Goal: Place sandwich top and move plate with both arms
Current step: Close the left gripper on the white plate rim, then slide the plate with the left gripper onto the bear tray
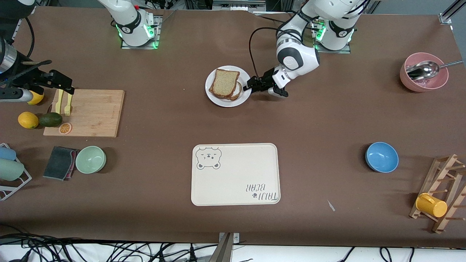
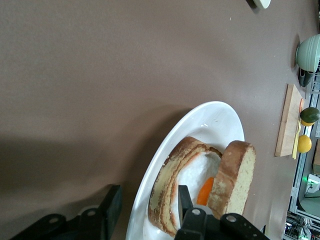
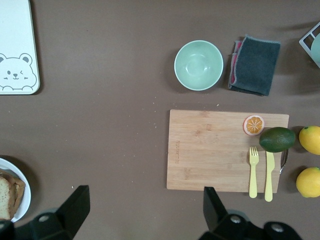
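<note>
Plate edge-cropped; egg perhaps half-hidden.

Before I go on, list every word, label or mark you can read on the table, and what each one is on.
"TAIJI BEAR": printed on the cream tray, upside down in the front view, with a small paw mark beside it and a bear face drawn in another corner.
Cutting board: a faint mark along one edge, too small to read.
Nothing readable on the plate, the bowls or the arms.

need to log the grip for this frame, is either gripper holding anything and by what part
The left gripper straddles the rim of the plate with open jaws, not yet clamped. The right gripper hangs open over the table. Nothing is held.
</note>
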Robot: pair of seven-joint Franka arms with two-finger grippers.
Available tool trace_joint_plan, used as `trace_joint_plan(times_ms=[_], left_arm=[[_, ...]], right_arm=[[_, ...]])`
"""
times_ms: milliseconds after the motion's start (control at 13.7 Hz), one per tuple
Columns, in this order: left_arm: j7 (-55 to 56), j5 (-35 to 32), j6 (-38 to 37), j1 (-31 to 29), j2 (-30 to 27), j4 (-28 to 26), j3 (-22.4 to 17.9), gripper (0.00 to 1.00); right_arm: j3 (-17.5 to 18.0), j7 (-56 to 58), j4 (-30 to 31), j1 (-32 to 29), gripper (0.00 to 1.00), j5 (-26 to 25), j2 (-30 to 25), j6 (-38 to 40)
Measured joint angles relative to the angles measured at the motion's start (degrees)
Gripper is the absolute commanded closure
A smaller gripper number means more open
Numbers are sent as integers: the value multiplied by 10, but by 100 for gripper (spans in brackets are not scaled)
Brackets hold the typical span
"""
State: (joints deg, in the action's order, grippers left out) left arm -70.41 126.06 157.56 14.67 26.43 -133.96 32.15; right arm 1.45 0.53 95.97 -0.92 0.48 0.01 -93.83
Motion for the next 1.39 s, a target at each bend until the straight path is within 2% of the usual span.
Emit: trace_joint_plan(times_ms=[586,1392], left_arm=[[-13,0,0,4,3,-5,1,82],[-21,0,-10,4,-6,-6,4,100]], right_arm=[[0,0,0,0,0,1,0,0],[0,0,0,0,0,1,0,2]])
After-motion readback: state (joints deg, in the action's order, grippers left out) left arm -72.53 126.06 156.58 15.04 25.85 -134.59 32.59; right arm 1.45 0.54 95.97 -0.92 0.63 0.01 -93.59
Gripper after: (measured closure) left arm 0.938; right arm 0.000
